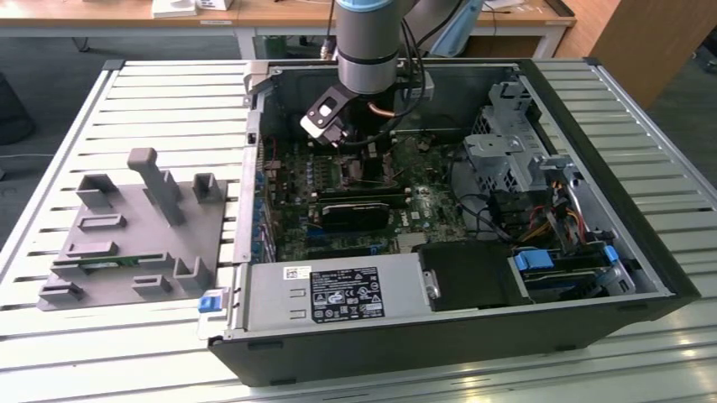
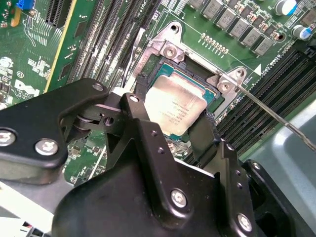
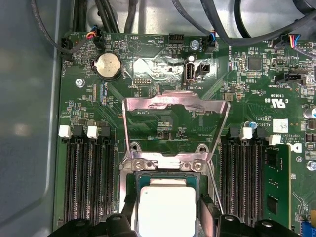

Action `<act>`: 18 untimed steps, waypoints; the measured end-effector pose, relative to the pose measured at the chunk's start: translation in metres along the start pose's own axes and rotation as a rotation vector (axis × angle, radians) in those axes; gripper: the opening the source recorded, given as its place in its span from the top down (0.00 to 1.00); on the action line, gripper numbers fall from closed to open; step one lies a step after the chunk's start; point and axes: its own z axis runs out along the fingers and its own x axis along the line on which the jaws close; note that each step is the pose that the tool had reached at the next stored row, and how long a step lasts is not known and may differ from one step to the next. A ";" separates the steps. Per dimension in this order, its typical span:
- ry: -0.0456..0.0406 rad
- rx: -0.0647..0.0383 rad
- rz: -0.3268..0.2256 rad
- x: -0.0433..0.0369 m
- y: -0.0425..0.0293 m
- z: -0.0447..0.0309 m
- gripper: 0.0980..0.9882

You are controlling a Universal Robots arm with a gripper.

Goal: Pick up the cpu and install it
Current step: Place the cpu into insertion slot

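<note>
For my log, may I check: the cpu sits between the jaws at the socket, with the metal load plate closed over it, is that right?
Not quite: the first wrist view shows the load plate swung open, clear of the cpu. The cpu does sit between the jaws at the socket.

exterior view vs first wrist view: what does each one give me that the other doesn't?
Exterior view: the arm reaching into the open case, the power supply, and a grey fixture tray on the slatted table at the exterior view's left.
First wrist view: the cpu between the open jaws at the socket, the opened load plate, and a coin cell.
Both: the motherboard.
</note>
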 end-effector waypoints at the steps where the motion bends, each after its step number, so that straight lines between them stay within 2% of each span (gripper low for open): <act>1: -0.0002 0.000 0.000 0.0000 0.0000 -0.0004 0.42; 8: 0.0000 0.000 0.000 -0.0001 0.0002 -0.0044 0.42; 15: 0.0000 0.001 0.000 -0.0002 0.0006 -0.0124 0.42; 16: 0.0001 0.001 0.000 -0.0002 0.0007 -0.0135 0.44; 17: 0.0001 0.001 0.000 -0.0002 0.0007 -0.0147 0.51; 18: 0.0000 0.002 0.000 -0.0002 0.0008 -0.0157 0.51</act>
